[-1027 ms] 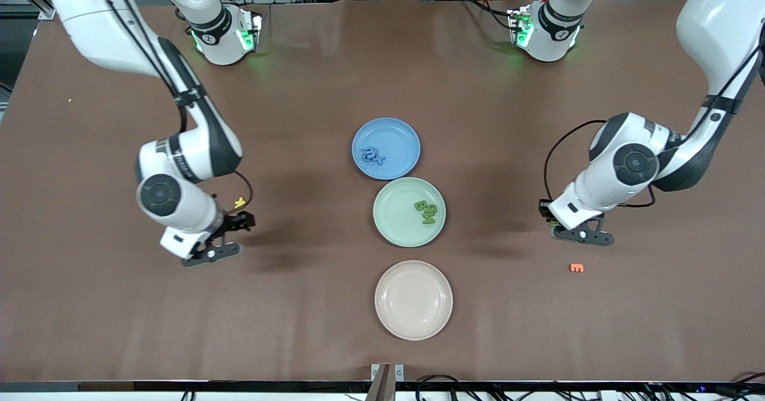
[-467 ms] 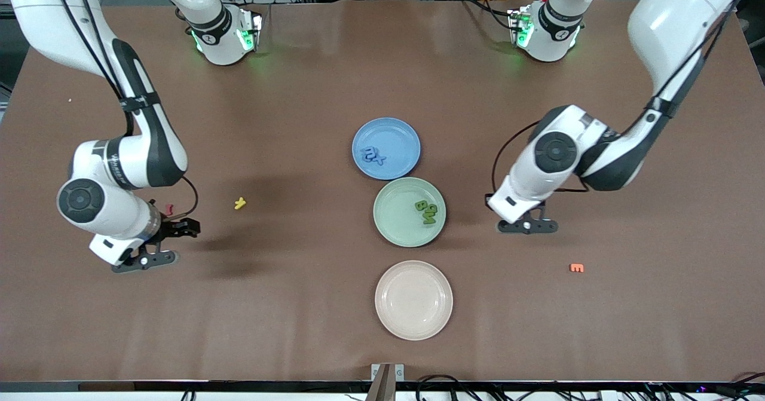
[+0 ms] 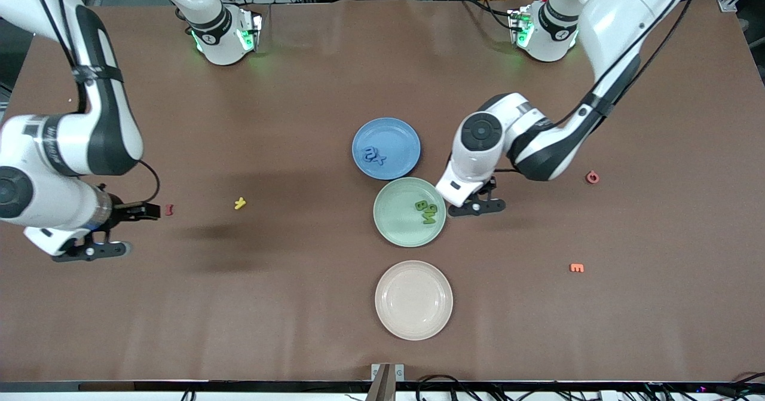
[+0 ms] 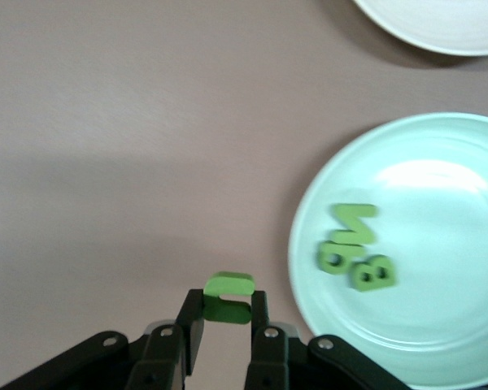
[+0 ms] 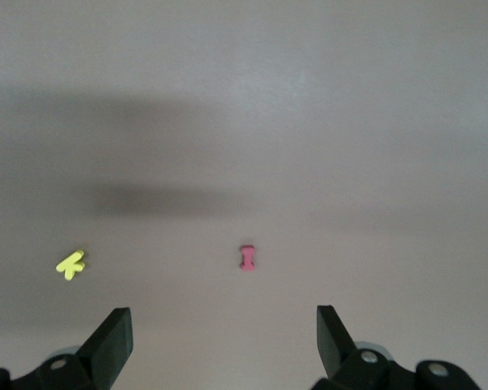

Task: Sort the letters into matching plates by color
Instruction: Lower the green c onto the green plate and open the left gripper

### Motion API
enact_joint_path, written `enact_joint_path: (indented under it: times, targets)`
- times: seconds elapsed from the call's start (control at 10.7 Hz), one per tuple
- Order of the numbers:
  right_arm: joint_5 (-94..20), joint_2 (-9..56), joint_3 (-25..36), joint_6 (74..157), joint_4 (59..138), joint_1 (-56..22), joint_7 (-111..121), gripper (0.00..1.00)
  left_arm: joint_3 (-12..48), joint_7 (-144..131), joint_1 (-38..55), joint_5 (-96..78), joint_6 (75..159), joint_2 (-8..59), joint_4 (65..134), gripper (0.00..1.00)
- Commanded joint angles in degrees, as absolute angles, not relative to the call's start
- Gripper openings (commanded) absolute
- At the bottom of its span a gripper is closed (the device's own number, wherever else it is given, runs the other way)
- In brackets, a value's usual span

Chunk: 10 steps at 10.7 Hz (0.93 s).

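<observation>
A brown table (image 3: 299, 305) holds three round plates in a row at its middle: a blue plate (image 3: 397, 135) farthest from the front camera, a mint green plate (image 3: 391, 225) next, and a cream plate (image 3: 413, 300) nearest.

The left gripper (image 3: 476, 205) hangs just beside the green plate's rim, toward the left arm's end, its fingers clamped on a green letter (image 4: 228, 296). The right gripper (image 3: 134, 211) hovers over the right arm's end of the table with its fingers spread wide, holding nothing.

The letters look light, stiff and thin, probably foam or plastic; they are best pinched across their flat edges, as a loose grip could let one twist.

Counted: two blue letters (image 3: 375, 156) in the blue plate and three green letters (image 3: 427, 211) in the green plate. Loose on the table lie one yellow letter (image 3: 239, 203), one dark red letter (image 3: 169, 210), one red letter (image 3: 591, 177) and one orange letter (image 3: 577, 268).
</observation>
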<state>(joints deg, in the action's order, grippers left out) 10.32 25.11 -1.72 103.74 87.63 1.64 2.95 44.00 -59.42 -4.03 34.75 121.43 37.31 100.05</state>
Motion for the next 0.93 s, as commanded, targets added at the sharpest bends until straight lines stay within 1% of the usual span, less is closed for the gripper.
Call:
enact_joint_path:
  times: [0.0, 0.19, 0.47, 0.56, 0.65, 0.75, 0.84]
  targets:
    - [9.1, 21.1, 0.8, 96.2, 83.0, 0.7, 2.8, 1.0, 38.3, -66.2, 5.6, 33.6, 120.1, 40.3, 94.9, 0.0]
    - [8.0, 16.5, 2.7, 92.5, 82.6, -0.2, 2.7, 1.0, 33.9, -69.5, 11.5, 33.3, 120.1, 41.7, 93.0, 0.0]
    - [6.8, 10.3, 3.6, 86.2, 82.5, -0.3, 2.7, 1.0, 31.0, -70.9, 15.8, 30.5, 120.1, 44.7, 87.6, 0.0]
    - [5.5, 9.0, 4.9, 85.2, 81.9, -0.4, 2.7, 1.0, 30.8, -70.9, 15.9, 29.9, 120.1, 45.5, 86.2, 0.03]
    - [3.8, 7.5, 5.3, 83.7, 81.7, -0.6, 2.7, 1.0, 30.8, -70.8, 15.9, 29.9, 120.3, 46.0, 85.4, 0.12]
    - [3.4, 6.1, 5.4, 82.5, 81.7, -0.6, 2.7, 1.0, 30.8, -70.8, 15.9, 29.9, 120.8, 46.8, 84.5, 0.27]
    - [3.4, 4.7, 5.4, 81.6, 81.7, -0.6, 2.8, 1.0, 30.8, -70.3, 16.0, 30.1, 120.9, 47.3, 83.7, 0.99]
